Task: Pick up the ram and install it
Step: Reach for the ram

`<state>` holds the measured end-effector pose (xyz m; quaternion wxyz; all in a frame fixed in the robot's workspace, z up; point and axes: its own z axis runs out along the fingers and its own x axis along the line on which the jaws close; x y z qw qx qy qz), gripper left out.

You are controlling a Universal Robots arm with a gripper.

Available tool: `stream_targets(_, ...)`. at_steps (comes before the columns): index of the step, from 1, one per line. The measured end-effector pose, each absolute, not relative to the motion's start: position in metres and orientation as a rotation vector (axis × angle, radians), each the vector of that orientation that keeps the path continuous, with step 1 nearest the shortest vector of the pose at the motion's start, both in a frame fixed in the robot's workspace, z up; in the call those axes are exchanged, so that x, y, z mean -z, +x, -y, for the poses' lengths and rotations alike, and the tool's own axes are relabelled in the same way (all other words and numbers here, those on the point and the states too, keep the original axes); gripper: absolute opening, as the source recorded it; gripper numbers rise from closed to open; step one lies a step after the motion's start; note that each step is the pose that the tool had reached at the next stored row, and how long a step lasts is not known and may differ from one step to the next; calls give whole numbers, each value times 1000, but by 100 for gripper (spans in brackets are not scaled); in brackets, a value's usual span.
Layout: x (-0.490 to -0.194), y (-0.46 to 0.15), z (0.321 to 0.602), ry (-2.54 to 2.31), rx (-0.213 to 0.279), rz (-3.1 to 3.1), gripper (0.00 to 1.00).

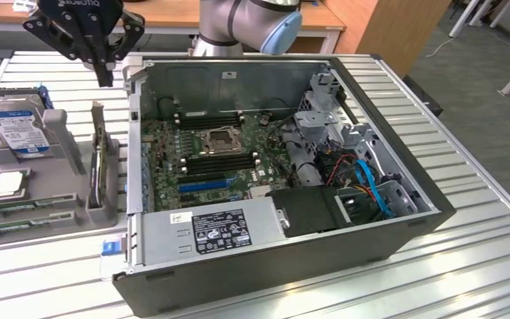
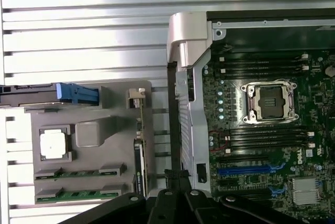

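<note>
Two sticks of ram [image 1: 26, 203] stand on edge in the grey tray [image 1: 51, 187] on the table [image 1: 467, 266], exterior view; Robotiq-marked end effector [image 1: 105, 78] hangs above, shut, empty. Wrist view: ram [image 2: 78, 172] beside silver processor [image 2: 54, 144]; Dell lettering on motherboard [image 2: 314, 98] inside open case [image 2: 183, 30].

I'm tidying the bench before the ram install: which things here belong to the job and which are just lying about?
Job: two ram sticks standing in the grey holder; black memory slots on the motherboard; gripper, fingers shut, empty.
Lying about: hard drive; processor chip; upright card in the holder; power supply.
</note>
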<state>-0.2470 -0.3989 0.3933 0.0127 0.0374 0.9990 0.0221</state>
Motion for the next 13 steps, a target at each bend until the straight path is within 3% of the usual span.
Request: stream_targets(13,-393,-269,399,116,-69,-3113,10)
